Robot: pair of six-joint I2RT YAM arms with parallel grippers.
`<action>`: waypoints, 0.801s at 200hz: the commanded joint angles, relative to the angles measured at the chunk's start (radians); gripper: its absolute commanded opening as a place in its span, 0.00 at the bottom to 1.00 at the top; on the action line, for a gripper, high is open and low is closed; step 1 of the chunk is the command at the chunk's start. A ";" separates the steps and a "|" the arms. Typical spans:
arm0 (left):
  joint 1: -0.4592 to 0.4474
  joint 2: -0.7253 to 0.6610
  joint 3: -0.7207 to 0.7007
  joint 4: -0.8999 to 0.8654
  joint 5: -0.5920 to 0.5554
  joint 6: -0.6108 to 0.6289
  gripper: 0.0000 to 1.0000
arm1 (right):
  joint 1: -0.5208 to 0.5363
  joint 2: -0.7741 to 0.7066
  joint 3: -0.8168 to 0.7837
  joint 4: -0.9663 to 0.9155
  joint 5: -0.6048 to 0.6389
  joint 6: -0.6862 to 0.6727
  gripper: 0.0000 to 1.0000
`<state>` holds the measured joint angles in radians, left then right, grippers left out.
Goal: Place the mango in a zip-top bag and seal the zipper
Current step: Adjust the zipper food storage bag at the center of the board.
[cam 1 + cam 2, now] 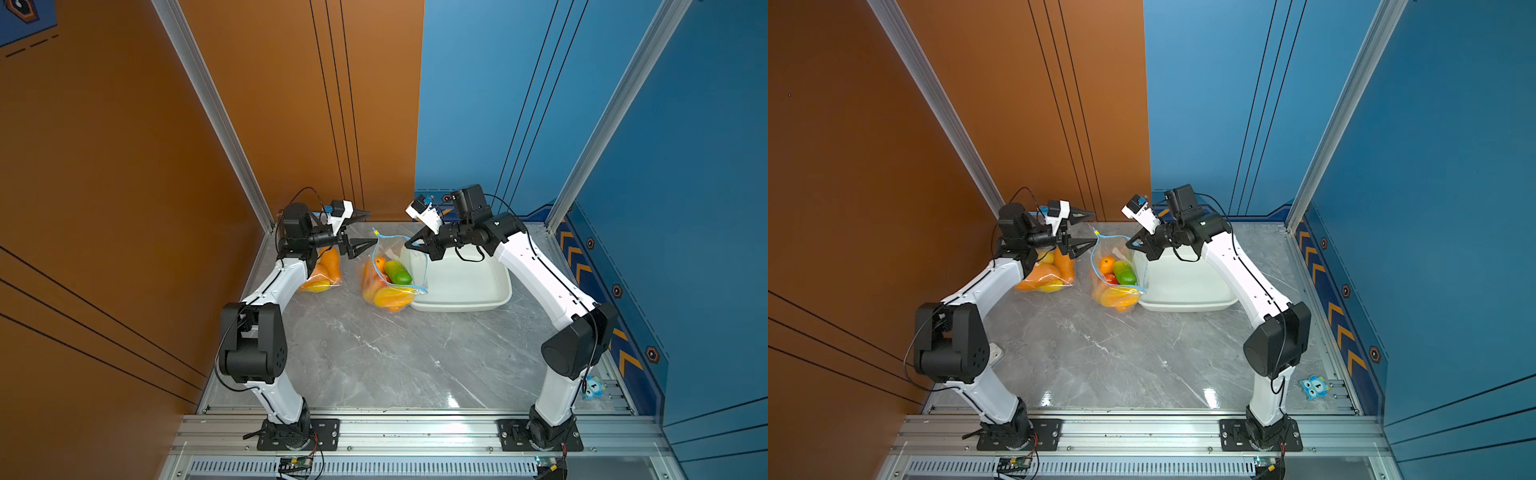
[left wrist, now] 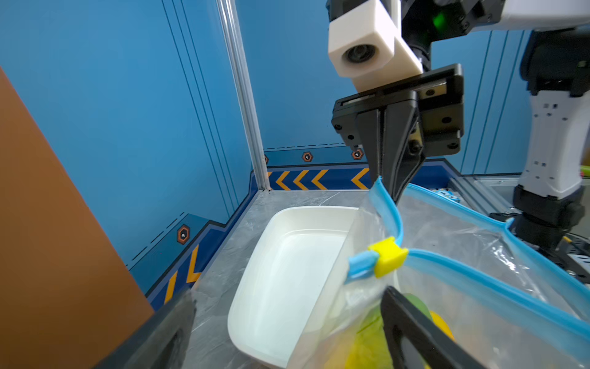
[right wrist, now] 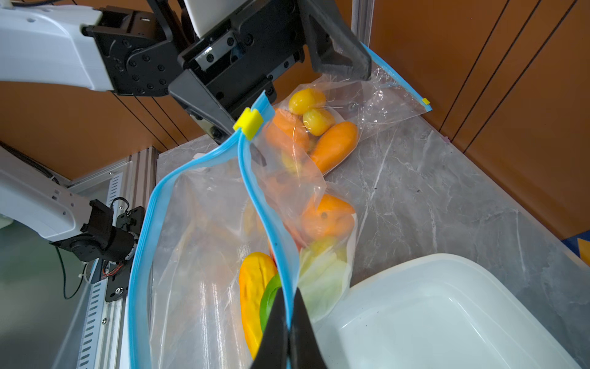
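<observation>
Grey marble tabletop (image 1: 374, 357) is carrying the bag (image 3: 198, 255), mango (image 3: 253, 297) seemingly lying inside. Its blue rim is being pinched by the right fingers (image 2: 396, 150); the left fingers (image 3: 335, 54) are gaping beside the yellow slider (image 2: 388, 255). Limp, slippery film is likely calling for gripping that stiff slider.

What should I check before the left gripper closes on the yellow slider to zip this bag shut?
1. Right gripper shut on the bag at its blue rim: ok.
2. Left gripper open: ok.
3. Yellow slider centred in the left gripper: not ok, it sits close to one finger.
4. Slider at the end of the track: ok.
5. Mango inside, below the rim: ok.
6. Rim taut enough for the slider to run: cannot tell; the mouth gapes wide.
</observation>
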<state>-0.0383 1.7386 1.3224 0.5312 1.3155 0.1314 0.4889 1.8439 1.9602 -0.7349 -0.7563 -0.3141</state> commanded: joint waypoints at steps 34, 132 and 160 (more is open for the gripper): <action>-0.018 -0.006 -0.001 0.009 0.184 -0.042 0.54 | -0.034 0.049 0.060 -0.026 -0.069 -0.057 0.00; -0.002 -0.139 -0.122 0.009 0.061 -0.055 0.00 | 0.005 0.000 0.116 -0.033 0.246 0.133 0.57; 0.009 -0.263 -0.216 0.009 -0.104 -0.065 0.00 | 0.135 -0.097 0.075 -0.028 0.436 0.144 0.78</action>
<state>-0.0414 1.5814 1.1706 0.5308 1.3602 0.0811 0.5106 1.8774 2.0556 -0.7513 -0.5247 -0.2089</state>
